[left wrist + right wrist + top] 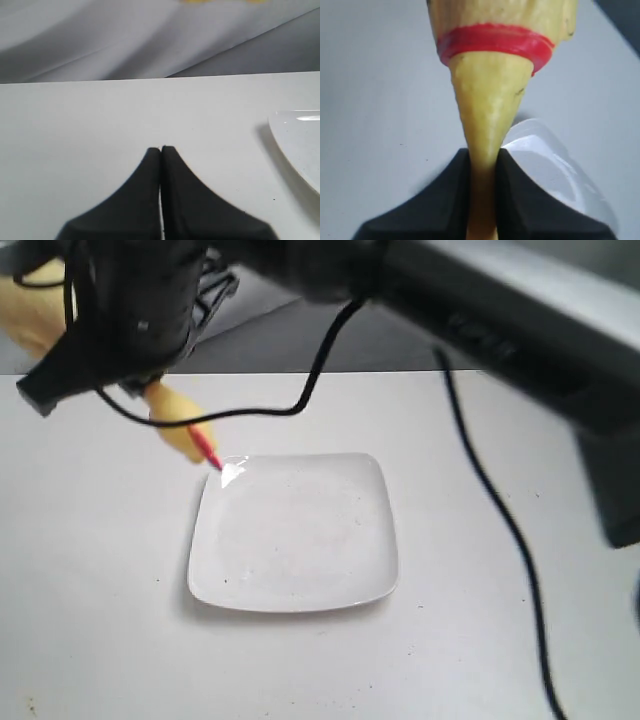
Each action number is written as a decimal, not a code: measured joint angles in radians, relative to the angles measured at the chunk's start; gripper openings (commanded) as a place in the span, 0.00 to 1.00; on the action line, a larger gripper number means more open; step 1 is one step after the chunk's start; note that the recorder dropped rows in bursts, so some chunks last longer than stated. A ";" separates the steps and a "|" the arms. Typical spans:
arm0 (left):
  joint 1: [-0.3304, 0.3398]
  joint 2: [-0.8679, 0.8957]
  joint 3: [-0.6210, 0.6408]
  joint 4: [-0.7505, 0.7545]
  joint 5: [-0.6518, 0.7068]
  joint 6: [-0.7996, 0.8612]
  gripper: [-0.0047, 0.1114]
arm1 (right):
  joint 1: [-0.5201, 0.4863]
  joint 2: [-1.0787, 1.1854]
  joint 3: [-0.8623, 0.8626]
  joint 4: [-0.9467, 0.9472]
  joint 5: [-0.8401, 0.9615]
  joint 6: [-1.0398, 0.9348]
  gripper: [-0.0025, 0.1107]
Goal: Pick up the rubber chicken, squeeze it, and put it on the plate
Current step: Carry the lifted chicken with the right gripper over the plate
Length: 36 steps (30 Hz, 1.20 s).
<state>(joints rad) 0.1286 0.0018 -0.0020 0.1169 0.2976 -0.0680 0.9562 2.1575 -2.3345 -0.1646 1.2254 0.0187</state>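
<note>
My right gripper [483, 150] is shut on the rubber chicken's [490, 100] thin yellow neck. Its red collar band [495, 40] and widening body lie just beyond the fingertips. In the exterior view the right gripper [150, 380] has reached across to the upper left and holds the chicken [178, 425] in the air. A red tip [211, 453] hangs over the far left corner of the white square plate [300, 580], and more yellow [35, 310] shows behind the gripper. The left gripper [161, 148] is shut and empty, well above the table, with the plate [300, 145] to one side.
A black cable [500, 510] hangs in the air in front of the white table [90, 640] to the right of the plate. The right arm's dark body [520, 330] spans the top of the exterior view. The table's far edge [400, 372] runs behind the plate.
</note>
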 measured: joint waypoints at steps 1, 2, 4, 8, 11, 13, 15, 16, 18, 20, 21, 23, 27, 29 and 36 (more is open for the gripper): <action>0.000 0.000 0.000 0.000 0.000 0.000 0.05 | 0.000 -0.046 0.006 -0.008 0.002 -0.042 0.02; 0.000 0.000 0.000 0.000 0.000 0.000 0.05 | 0.000 -0.077 0.015 -0.012 0.004 -0.064 0.02; 0.000 0.000 0.000 0.000 0.000 0.000 0.05 | 0.000 -0.154 0.032 -0.012 0.006 -0.105 0.02; 0.000 0.000 0.000 0.000 0.000 0.000 0.05 | -0.003 -0.299 0.087 -0.020 0.008 -0.163 0.02; 0.000 0.000 0.000 0.000 0.000 0.000 0.05 | -0.010 -0.413 0.188 -0.063 0.008 -0.193 0.02; 0.000 0.000 0.000 0.000 0.000 0.000 0.05 | -0.013 -0.497 0.288 -0.091 0.008 -0.220 0.02; 0.000 0.000 0.000 0.000 0.000 0.000 0.05 | -0.020 -0.568 0.390 -0.103 0.008 -0.238 0.02; 0.000 0.000 0.000 0.000 0.000 0.000 0.05 | -0.028 -0.603 0.447 -0.104 0.011 -0.246 0.02; 0.000 0.000 0.000 0.000 0.000 0.000 0.05 | -0.040 -0.658 0.547 -0.104 0.015 -0.255 0.02; 0.000 0.000 0.000 0.000 0.000 0.000 0.05 | -0.051 -0.704 0.656 -0.104 0.015 -0.262 0.02; 0.000 0.000 0.000 0.000 0.000 0.000 0.05 | -0.056 -0.723 0.709 -0.104 0.015 -0.264 0.02; 0.000 0.000 0.000 0.000 0.000 0.000 0.05 | -0.066 -0.752 0.813 -0.099 0.013 -0.270 0.02; 0.000 0.000 0.000 0.000 0.000 0.000 0.05 | -0.071 -0.775 0.967 -0.051 -0.063 -0.306 0.02; 0.000 0.000 0.000 0.000 0.000 0.000 0.05 | -0.071 -0.775 1.021 -0.024 -0.103 -0.319 0.02; 0.000 0.000 0.000 0.024 0.000 0.000 0.05 | -0.071 -0.775 1.094 -0.011 -0.150 -0.330 0.02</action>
<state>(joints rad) 0.1286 0.0018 -0.0020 0.1407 0.2976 -0.0680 0.8850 1.3827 -1.2404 -0.1759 1.0758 -0.3111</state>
